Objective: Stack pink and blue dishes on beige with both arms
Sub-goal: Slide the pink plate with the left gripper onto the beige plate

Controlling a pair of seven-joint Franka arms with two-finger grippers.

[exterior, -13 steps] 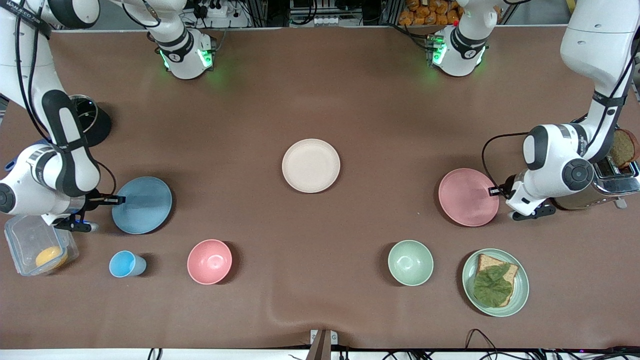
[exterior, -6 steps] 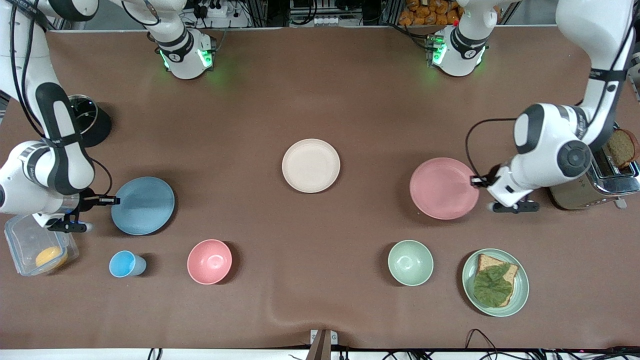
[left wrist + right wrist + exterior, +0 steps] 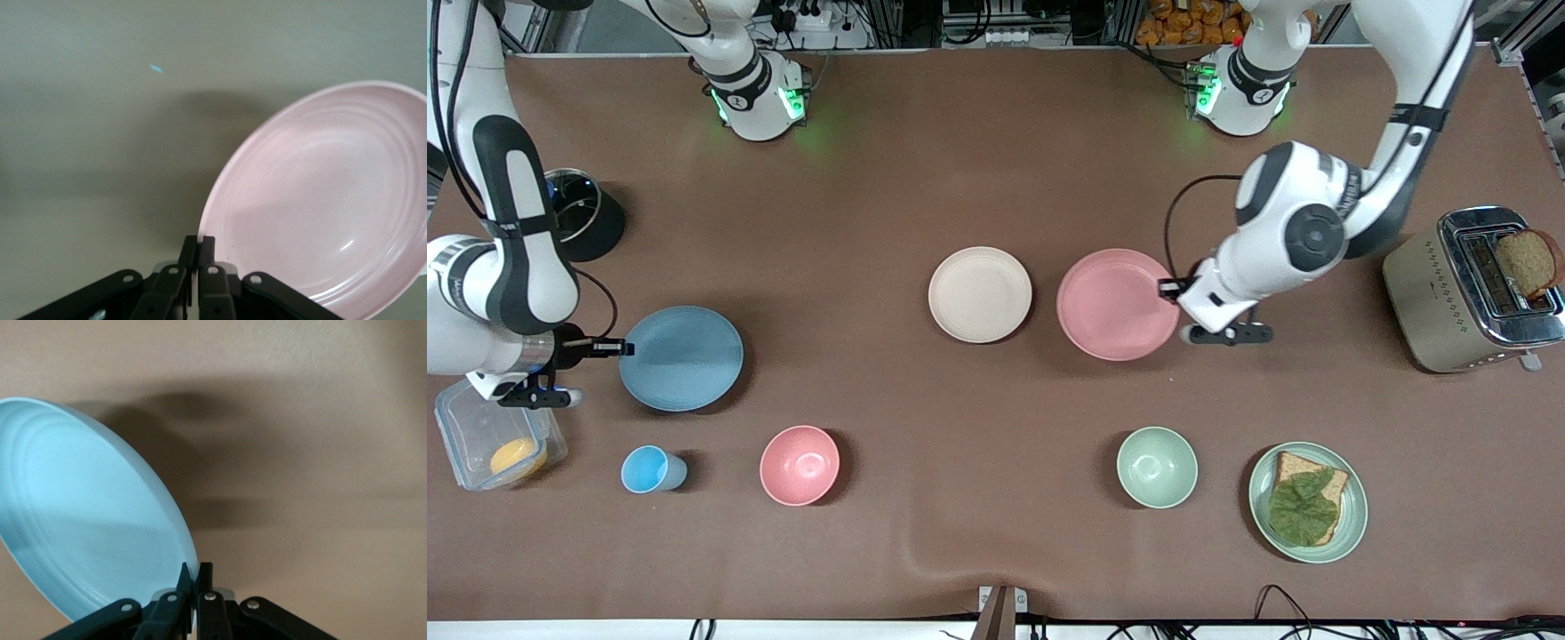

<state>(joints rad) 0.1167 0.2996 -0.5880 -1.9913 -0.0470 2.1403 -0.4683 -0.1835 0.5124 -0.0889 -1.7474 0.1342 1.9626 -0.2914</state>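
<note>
**Brown Cloth, Cluttered Edge**

I worked at a table [image 3: 996, 178] spread with a brown cloth, slightly wrinkled at bottom centre. Along the frame's top I saw metal framing [image 3: 925, 22], a power strip [image 3: 805, 18] and cables; a white strip [image 3: 560, 629] ran along the bottom.

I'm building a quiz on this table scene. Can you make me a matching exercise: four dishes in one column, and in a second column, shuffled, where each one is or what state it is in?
Things:
1. pink plate
2. blue plate
3. beige plate
4. green plate

States:
A. carries bread and a leaf
B. bare, at mid-table, gripped by nothing
C. rim pinched by the left gripper, close beside the beige plate
D. rim pinched by the right gripper, near the right arm's end of the table

Pairs: 1-C, 2-D, 3-B, 4-A
</note>
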